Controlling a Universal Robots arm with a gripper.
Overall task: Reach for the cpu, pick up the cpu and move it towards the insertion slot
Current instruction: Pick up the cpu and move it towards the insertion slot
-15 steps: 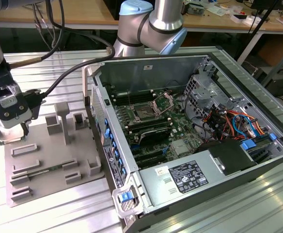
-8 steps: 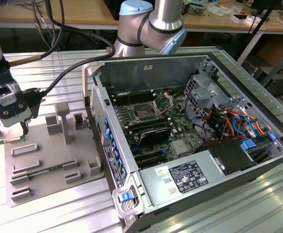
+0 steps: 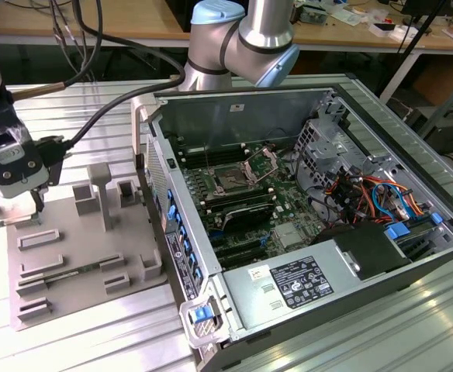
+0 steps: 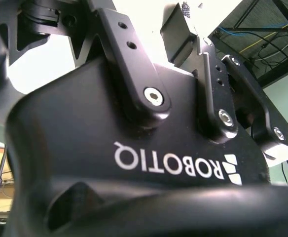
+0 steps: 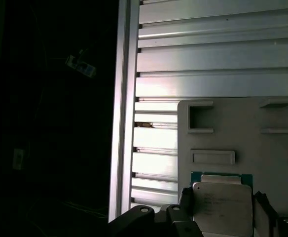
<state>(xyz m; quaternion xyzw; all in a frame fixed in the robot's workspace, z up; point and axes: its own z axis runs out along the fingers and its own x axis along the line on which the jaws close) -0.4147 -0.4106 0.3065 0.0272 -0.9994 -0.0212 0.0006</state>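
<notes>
The cpu (image 5: pixel 222 210), a flat square chip with a dull silver top and a thin green rim, is at the edge of the grey fixture plate (image 5: pixel 277 163). My gripper (image 5: pixel 222 203) has one dark finger (image 5: pixel 185 197) tight against one side of it and the other against the opposite side, shut on it. In the exterior view my gripper (image 3: pixel 13 211) hangs low over the plate's (image 3: pixel 79 256) corner on the exterior view's left. The insertion slot (image 3: pixel 230 180) lies inside the open computer case with its silver bracket (image 3: pixel 261 163) tipped up, far to the exterior view's right of my gripper.
The case's tall side wall (image 3: pixel 168 201) stands between the fixture plate and the motherboard. Upright grey blocks (image 3: pixel 102 194) rise from the plate. A power supply (image 3: pixel 296 283) and drive cage (image 3: pixel 323 143) crowd the case. The arm (image 3: pixel 242 31) reaches over from behind. The ribbed metal table (image 5: pixel 208 59) ends near my gripper.
</notes>
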